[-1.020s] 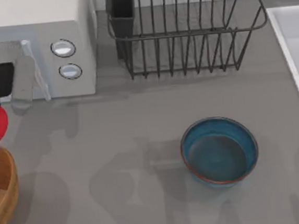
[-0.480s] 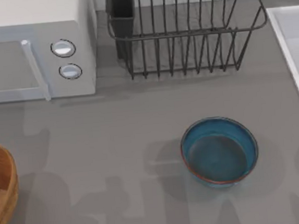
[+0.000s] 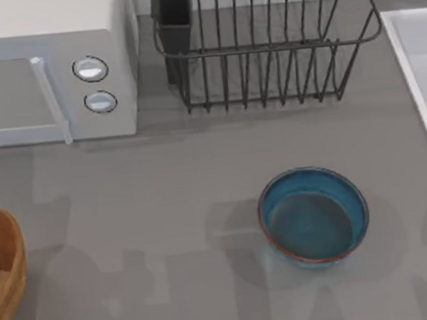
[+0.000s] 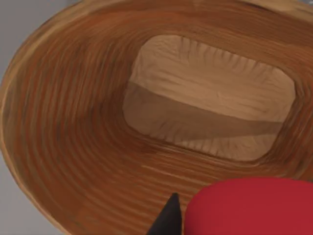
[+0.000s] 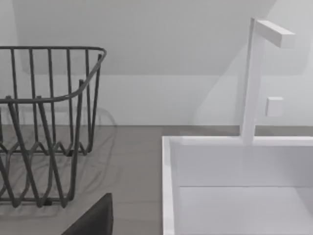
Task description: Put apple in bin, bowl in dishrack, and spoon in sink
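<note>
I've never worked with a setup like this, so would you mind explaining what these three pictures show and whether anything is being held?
It is a simulated pair of AgileX arms at a table. The top view looks straight down on a microwave, a dishrack, a blue bowl, the sink at the right edge and a wooden bin at the left edge. The left wrist view looks into that bin, with the red apple held at the left gripper. The right wrist view faces the dishrack and sink.
</note>
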Controlling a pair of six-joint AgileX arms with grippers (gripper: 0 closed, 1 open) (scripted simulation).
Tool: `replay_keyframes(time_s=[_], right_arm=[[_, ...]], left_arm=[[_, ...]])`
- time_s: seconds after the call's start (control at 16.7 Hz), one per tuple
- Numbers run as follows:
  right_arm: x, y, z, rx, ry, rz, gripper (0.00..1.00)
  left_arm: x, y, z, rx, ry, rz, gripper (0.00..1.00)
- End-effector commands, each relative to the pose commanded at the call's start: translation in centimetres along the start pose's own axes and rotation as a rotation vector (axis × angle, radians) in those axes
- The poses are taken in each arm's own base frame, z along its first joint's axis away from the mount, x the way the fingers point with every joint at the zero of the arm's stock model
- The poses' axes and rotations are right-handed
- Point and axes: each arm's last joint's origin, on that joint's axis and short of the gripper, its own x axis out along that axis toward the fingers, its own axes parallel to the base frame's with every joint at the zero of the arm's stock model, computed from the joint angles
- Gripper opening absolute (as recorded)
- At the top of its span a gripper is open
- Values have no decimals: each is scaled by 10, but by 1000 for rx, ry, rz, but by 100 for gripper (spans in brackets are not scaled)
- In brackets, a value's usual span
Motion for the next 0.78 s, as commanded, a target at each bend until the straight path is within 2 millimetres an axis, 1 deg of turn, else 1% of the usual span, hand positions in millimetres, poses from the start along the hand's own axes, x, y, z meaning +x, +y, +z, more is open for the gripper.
replay_keyframes(time_s=[0.12, 0.24, 0.48, 0.78], right_arm=[[0, 0, 0, 0, 0, 0, 100], [0, 0, 0, 0, 0, 0, 100], [0, 0, 0, 0, 0, 0, 100], [0, 0, 0, 0, 0, 0, 100]], left_arm=[[19, -1, -1, -4, 1, 6, 0], [30, -2, -2, -7, 1, 3, 0], [32, -2, -2, -6, 2, 1, 0], [32, -2, -2, -6, 2, 1, 38]])
